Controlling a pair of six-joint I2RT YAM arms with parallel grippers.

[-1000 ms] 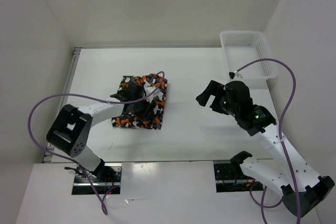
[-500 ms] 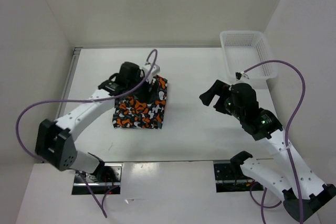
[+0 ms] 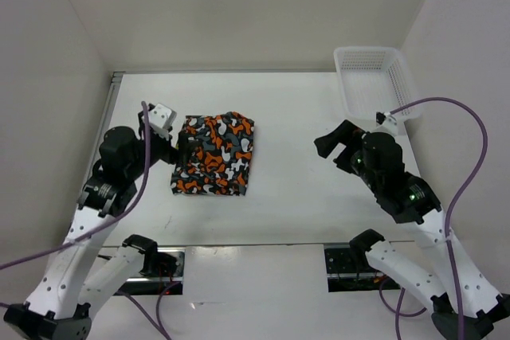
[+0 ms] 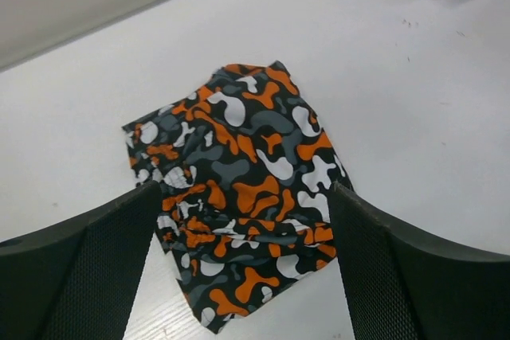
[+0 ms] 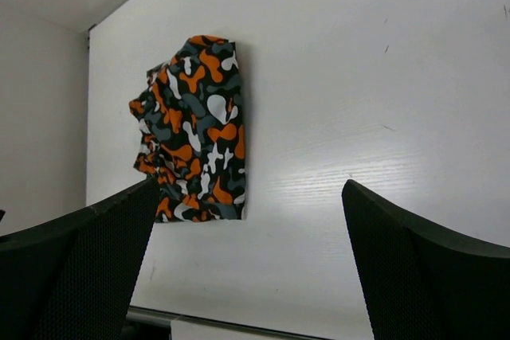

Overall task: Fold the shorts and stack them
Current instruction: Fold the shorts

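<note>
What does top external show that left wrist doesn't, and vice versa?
Top external only: the right claw, open, well right of the shorts. Left wrist only: the crumpled layers at the shorts' near edge, close up. Both: the folded shorts lying on the table, with the left claw open, gripping nothing.

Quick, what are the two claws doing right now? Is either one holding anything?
Left claw: open, holding nothing; the shorts are not gripped.
Right claw: open, holding nothing.
</note>
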